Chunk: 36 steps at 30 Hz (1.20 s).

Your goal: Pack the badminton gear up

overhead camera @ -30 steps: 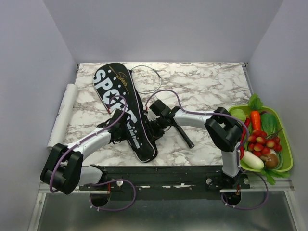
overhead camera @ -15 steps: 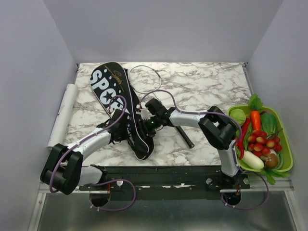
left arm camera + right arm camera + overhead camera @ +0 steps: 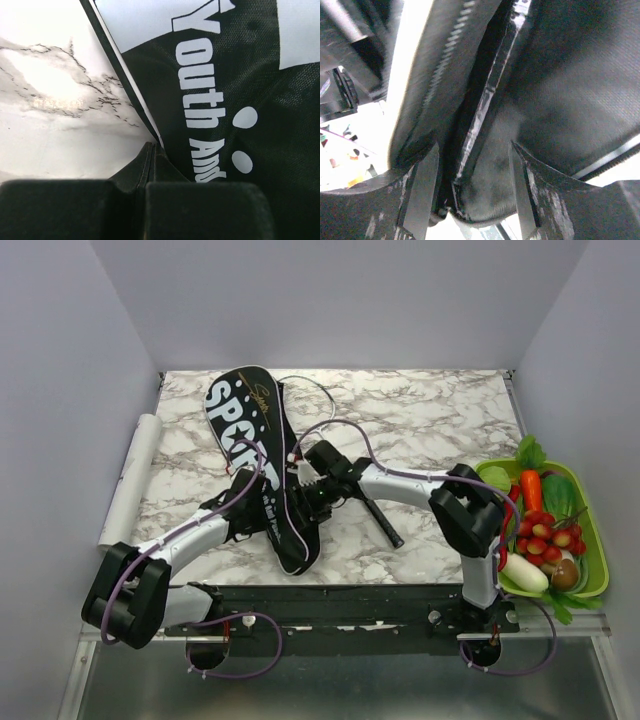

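The long black bag (image 3: 243, 405) lettered SPORT lies slanted on the marble table. My left gripper (image 3: 252, 512) is shut on a fold of the bag's left edge; the left wrist view shows the gripper (image 3: 142, 186) pinching the seam of the bag (image 3: 240, 60). My right gripper (image 3: 308, 502) is at the bag's right edge; in the right wrist view it (image 3: 472, 195) is open around bunched fabric of the bag (image 3: 570, 75) by the zip. A pale racket hoop (image 3: 322, 395) sticks out behind the bag's head. A black stem (image 3: 381, 521) lies right of the bag.
A green basket (image 3: 603, 550) of toy vegetables stands at the right edge. A white roll (image 3: 130, 475) lies along the table's left edge. Walls close in the back and both sides.
The bag's lower end has barely moved with both grippers on it. Its head swung left, then back right, and now covers more of the racket hoop.
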### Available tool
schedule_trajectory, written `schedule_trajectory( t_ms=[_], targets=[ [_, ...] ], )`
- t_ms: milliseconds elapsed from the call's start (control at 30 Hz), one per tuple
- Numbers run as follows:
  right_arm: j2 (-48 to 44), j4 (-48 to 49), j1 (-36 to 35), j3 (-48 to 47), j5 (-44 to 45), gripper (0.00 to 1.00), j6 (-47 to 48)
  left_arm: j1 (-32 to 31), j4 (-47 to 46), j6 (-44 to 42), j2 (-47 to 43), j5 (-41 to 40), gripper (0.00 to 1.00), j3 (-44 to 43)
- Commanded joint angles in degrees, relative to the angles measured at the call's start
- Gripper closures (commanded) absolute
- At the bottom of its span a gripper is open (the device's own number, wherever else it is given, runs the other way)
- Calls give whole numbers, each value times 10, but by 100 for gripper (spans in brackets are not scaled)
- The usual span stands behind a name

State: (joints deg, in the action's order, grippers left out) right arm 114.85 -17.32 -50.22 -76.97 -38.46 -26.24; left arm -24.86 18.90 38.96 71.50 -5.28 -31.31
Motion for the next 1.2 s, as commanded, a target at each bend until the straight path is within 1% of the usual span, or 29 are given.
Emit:
schedule_trajectory(
  t_ms=[0, 33, 67, 133, 167, 267, 400, 467, 600, 633, 667, 733, 767, 833, 900, 933, 1067, 1167],
  targets=[
    [-66, -89, -6, -20, 130, 33, 44, -5, 6, 13, 7, 33, 100, 31],
    [-69, -119, -7, -24, 152, 33, 49, -5, 4, 14, 6, 34, 100, 32],
    [-74, -133, -5, -28, 197, 32, 52, -5, 4, 14, 3, 33, 100, 32],
    [-91, -152, 2, -27, 238, 32, 55, -5, 3, 14, 1, 31, 100, 33],
    [-96, -156, 6, -26, 274, 30, 55, -5, 2, 14, 0, 31, 100, 32],
    [-102, -163, 36, -23, 327, 27, 47, -4, 3, 16, -2, 28, 100, 34],
    [-73, -166, 107, -48, 320, 27, 39, -4, 4, 16, -5, 30, 100, 34],
    [-42, -167, 136, -84, 339, 28, 45, -4, 8, 15, -10, 30, 100, 32],
    [27, -189, 154, -183, 381, 28, 72, -4, 26, 9, -36, 26, 100, 23],
    [43, -204, 156, -211, 381, 28, 83, -4, 40, 8, -44, 23, 100, 20],
    [58, -212, 157, -259, 399, 28, 87, -4, 48, 5, -53, 17, 100, 17],
    [105, -226, 160, -306, 402, 28, 105, -4, 78, 2, -80, 6, 100, 1],
    [124, -235, 162, -357, 404, 28, 110, -5, 86, 4, -95, 2, 99, -4],
    [178, -273, 164, -406, 408, 28, 121, -5, 108, 9, -109, 0, 92, -23],
    [206, -293, 165, -460, 417, 29, 128, -5, 117, 13, -125, 3, 89, -36],
    [225, -304, 166, -471, 421, 29, 133, -5, 124, 13, -129, 3, 84, -48],
    [241, -307, 166, -471, 439, 31, 141, -5, 141, 7, -133, 3, 70, -79],
    [248, -313, 166, -466, 440, 33, 146, -5, 151, -1, -131, -2, 65, -101]
  ],
)
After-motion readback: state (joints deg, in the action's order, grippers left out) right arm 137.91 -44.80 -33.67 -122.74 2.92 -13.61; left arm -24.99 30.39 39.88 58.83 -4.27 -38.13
